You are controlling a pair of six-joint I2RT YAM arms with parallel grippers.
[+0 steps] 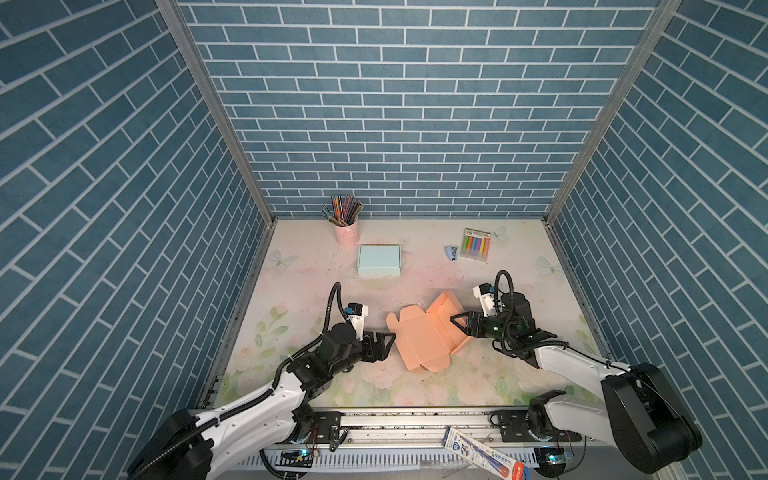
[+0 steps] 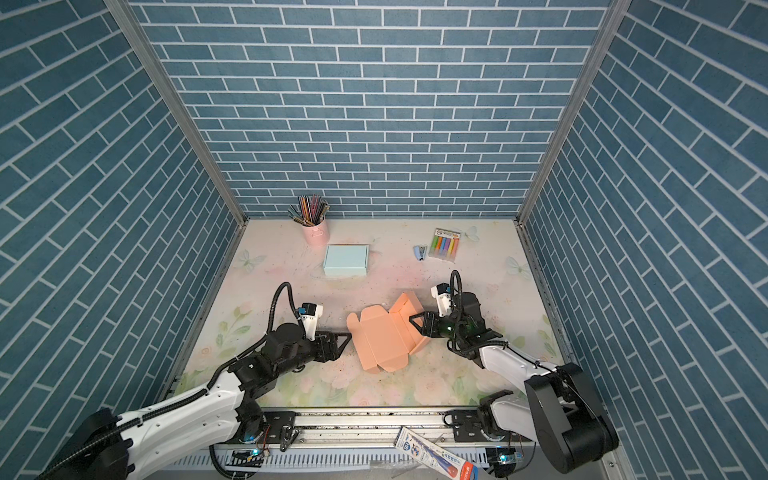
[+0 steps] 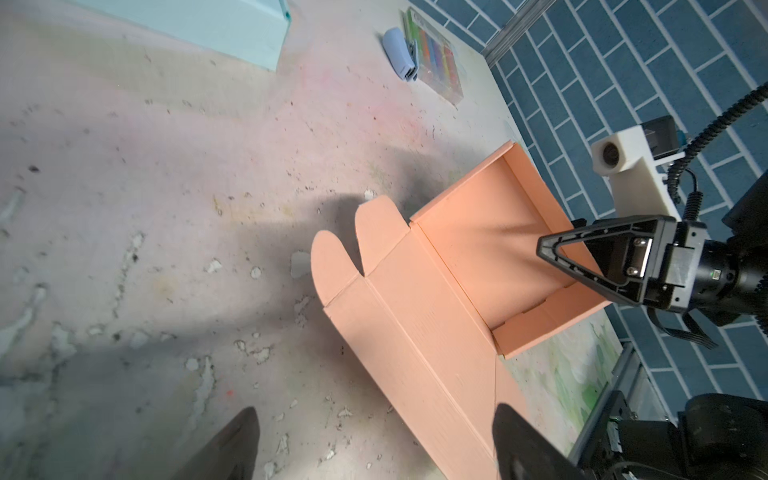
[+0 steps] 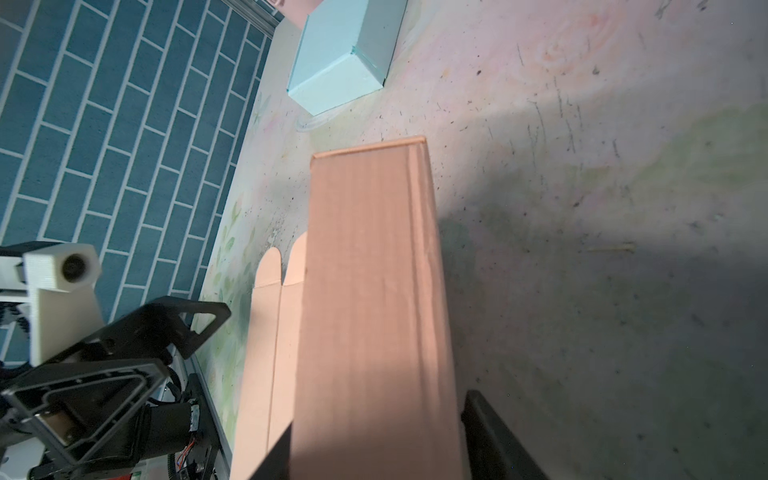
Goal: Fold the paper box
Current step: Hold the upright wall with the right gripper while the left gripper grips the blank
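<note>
The salmon paper box [image 1: 419, 336] lies half folded in the middle of the table, its left panels flat with two rounded tabs and its right walls raised. My right gripper [image 1: 457, 324] straddles the raised right wall, one finger inside the box. In the right wrist view that wall [image 4: 370, 291] fills the space between the jaws of this gripper [image 4: 382, 449], shut on it. My left gripper [image 1: 390, 343] hovers wide open at the box's left edge. The left wrist view shows this gripper [image 3: 376, 440] with one finger [image 3: 515, 436] over the flat panel [image 3: 415, 332], holding nothing.
A folded light-blue box [image 1: 378, 259] sits behind the paper box. A pink cup of pencils [image 1: 345, 230] stands at the back left. A small stapler [image 1: 452, 252] and a marker pack [image 1: 476, 245] lie at the back right. A tube [image 1: 482, 455] rests on the front rail.
</note>
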